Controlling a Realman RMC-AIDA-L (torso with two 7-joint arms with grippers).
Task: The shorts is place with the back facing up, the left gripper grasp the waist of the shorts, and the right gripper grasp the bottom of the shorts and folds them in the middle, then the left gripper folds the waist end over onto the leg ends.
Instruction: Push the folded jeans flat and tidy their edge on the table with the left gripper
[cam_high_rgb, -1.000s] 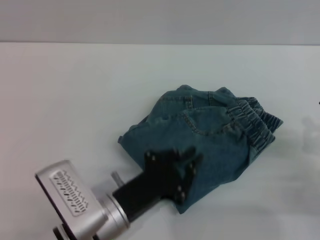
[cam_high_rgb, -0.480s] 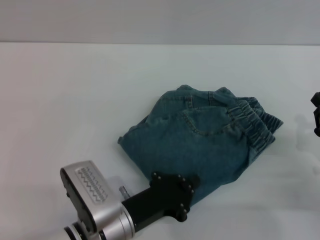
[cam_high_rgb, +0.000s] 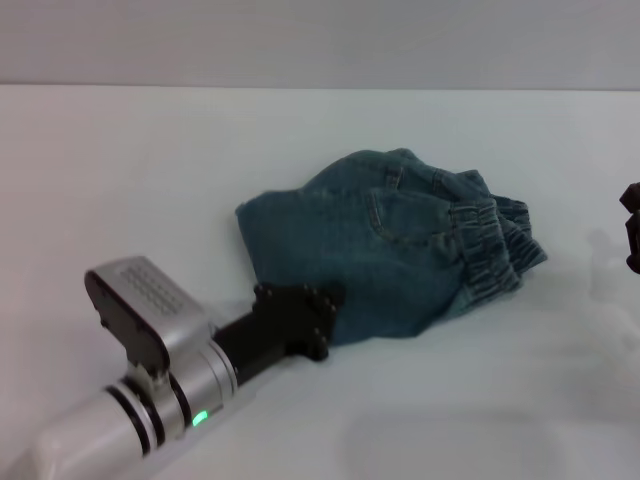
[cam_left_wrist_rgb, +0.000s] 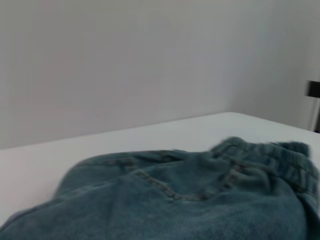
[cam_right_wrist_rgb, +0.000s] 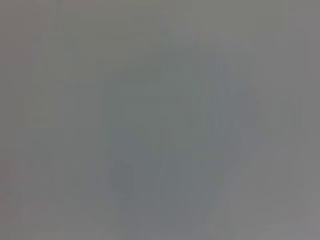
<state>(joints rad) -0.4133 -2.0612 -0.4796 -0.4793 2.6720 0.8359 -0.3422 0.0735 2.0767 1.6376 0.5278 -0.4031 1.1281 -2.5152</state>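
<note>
Denim shorts (cam_high_rgb: 395, 250) lie folded in a bunch mid-table (cam_high_rgb: 150, 170), ruffled waist (cam_high_rgb: 495, 255) toward the robot's right. Left pincer (cam_high_rgb: 322, 318) sits at the shorts' near edge, touching the fabric; can't tell if clenched. Right pincer (cam_high_rgb: 631, 228) barely shows at the right edge, state unclear.
</note>
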